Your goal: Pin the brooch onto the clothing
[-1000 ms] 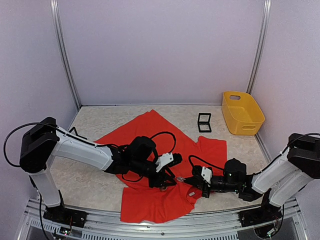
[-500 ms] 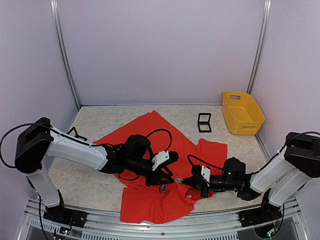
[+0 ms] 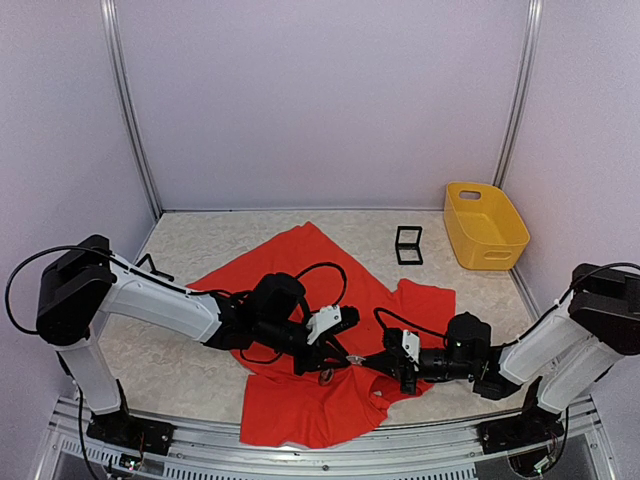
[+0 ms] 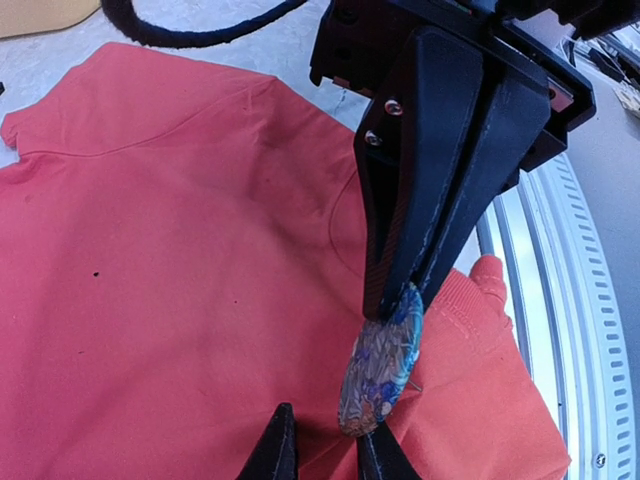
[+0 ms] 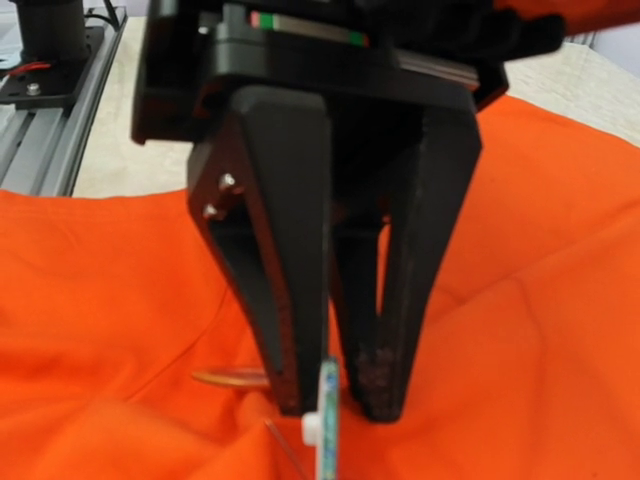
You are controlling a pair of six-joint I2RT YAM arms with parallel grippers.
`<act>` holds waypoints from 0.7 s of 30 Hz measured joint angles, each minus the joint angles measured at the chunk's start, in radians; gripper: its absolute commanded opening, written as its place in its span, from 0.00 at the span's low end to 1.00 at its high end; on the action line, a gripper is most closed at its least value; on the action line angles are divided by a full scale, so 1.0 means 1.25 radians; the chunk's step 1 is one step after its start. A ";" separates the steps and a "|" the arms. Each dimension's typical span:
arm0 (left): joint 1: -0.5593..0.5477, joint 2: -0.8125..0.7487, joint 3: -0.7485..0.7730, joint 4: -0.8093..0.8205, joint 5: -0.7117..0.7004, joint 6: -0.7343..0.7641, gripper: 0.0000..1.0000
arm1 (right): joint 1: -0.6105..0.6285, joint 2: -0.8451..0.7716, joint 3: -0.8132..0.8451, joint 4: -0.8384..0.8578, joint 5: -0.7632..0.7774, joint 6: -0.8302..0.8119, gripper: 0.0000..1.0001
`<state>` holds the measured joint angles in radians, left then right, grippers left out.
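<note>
The red T-shirt [image 3: 300, 410] lies spread on the table, its white label [image 3: 382, 390] near the front. It fills the left wrist view [image 4: 180, 250] and the right wrist view [image 5: 540, 300]. My right gripper [image 3: 368, 360] [image 4: 400, 300] is shut on the top of the brooch [image 4: 385, 360], an oval with a blue pattern. It holds the brooch upright, lower edge at the fabric. The brooch shows edge-on [image 5: 328, 430], with its thin pin sticking out to the left. My left gripper [image 3: 335, 362] [image 4: 325, 450] [image 5: 332, 395] faces it, jaws partly apart, tips above the shirt beside the brooch.
A small copper-coloured disc [image 5: 228, 378] lies on the shirt just beside the left gripper; it also shows in the top view [image 3: 325, 375]. A yellow basket [image 3: 485, 225] and a small black frame [image 3: 408, 245] stand at the back right. The metal rail [image 4: 560, 300] runs along the near table edge.
Both grippers have shifted only slightly and stay tip to tip over the front of the shirt. The brooch stays in the right gripper.
</note>
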<state>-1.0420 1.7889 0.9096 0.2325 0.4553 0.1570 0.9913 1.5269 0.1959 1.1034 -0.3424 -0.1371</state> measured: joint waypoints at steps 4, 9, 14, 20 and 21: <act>-0.005 0.000 0.000 0.001 0.004 0.001 0.03 | -0.002 0.000 0.000 -0.001 -0.001 0.000 0.00; -0.007 0.000 0.002 -0.002 0.008 -0.002 0.04 | -0.006 0.000 0.002 -0.005 -0.005 0.000 0.00; -0.011 -0.001 0.004 0.002 0.009 -0.011 0.13 | -0.005 -0.001 0.004 -0.016 -0.012 -0.001 0.00; -0.018 -0.028 0.003 0.013 0.012 -0.004 0.00 | -0.009 -0.010 0.006 -0.031 -0.009 -0.002 0.00; -0.020 -0.031 0.002 0.013 0.012 0.002 0.00 | -0.010 -0.012 0.007 -0.032 -0.009 -0.002 0.00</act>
<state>-1.0668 1.7504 0.9115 0.2481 0.4702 0.1589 0.9791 1.5124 0.2047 1.0634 -0.3542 -0.1394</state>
